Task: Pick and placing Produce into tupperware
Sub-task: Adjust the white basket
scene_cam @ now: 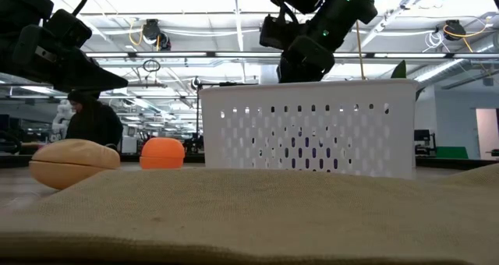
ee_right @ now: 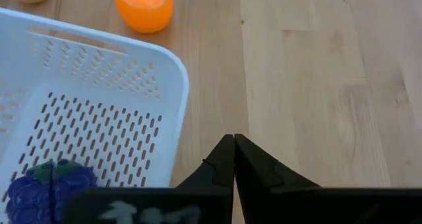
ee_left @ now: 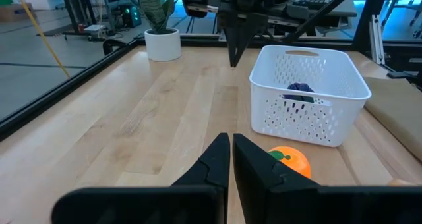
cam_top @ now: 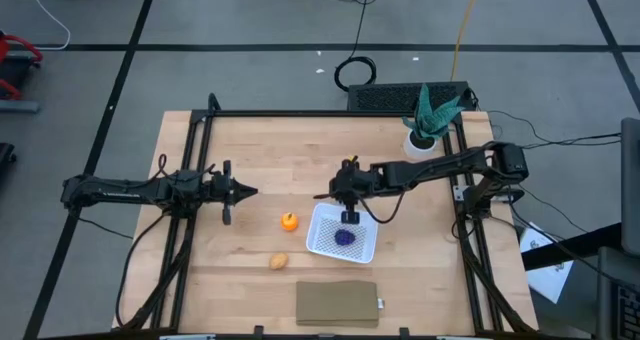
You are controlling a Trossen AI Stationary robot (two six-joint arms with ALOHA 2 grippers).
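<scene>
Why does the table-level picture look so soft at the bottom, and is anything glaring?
Low view: the brown mat sits right at the lens, a soft blur across the bottom, while the white basket is sharper; ceiling lights glare overhead. High view: even light, only small shadows. Right wrist view: the orange and the purple fruit look clear.

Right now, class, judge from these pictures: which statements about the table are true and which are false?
1. The purple piece lies in the basket. True.
2. The orange is in the basket. False: it sits on the table, outside it.
3. The right gripper holds the tan piece. False: it is shut and empty.
4. The left gripper is shut. True.
5. The plant stands at the table's far right corner. True.
</scene>
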